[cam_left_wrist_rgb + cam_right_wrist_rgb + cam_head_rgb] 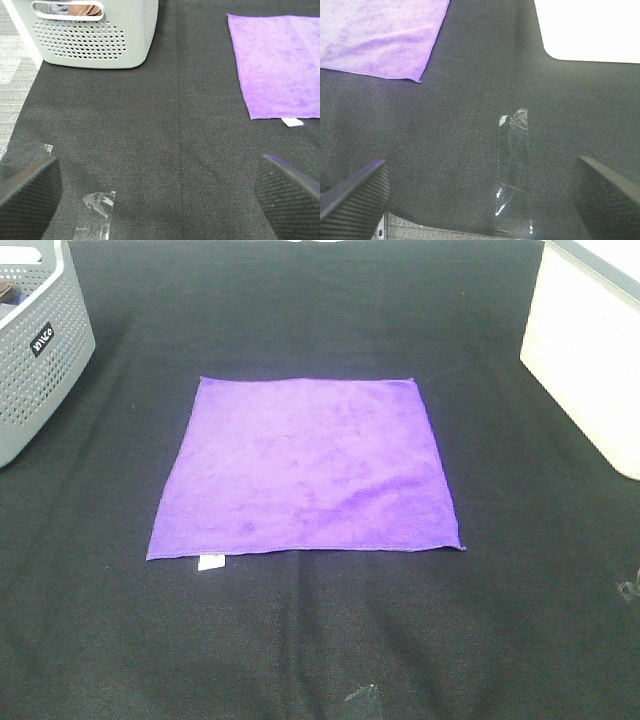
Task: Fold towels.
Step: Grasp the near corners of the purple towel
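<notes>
A bright purple square towel [305,467] lies flat and unfolded in the middle of the black table cover. A small white tag [211,561] sticks out at its near left corner. The towel also shows in the left wrist view [280,65] with its tag [292,122], and in the right wrist view [380,35]. My left gripper [160,200] is open and empty, well to the near left of the towel. My right gripper [480,200] is open and empty, to the near right of it. Neither gripper shows in the exterior high view.
A grey perforated basket [35,350] stands at the far left, also in the left wrist view [95,35]. A white box [590,350] stands at the far right. Clear tape strips [512,170] [97,212] lie on the black cover [320,640] near the front edge.
</notes>
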Controlling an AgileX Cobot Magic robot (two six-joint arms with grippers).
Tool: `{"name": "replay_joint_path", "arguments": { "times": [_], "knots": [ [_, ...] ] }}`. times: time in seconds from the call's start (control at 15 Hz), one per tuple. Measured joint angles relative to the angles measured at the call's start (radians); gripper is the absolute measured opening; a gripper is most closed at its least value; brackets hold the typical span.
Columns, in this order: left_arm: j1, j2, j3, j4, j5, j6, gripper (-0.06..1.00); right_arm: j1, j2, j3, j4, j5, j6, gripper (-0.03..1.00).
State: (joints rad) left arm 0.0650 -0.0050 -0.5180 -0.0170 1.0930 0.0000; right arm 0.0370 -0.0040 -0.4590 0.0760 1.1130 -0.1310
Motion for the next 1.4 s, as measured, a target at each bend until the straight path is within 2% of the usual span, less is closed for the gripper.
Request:
{"name": "replay_joint_path", "arguments": {
  "times": [1.4],
  "knots": [
    [0.000,0.000,0.000,0.000,0.000,0.000,0.99,0.000,0.000,0.000,0.000,0.000,0.000,0.94]
  ]
}}
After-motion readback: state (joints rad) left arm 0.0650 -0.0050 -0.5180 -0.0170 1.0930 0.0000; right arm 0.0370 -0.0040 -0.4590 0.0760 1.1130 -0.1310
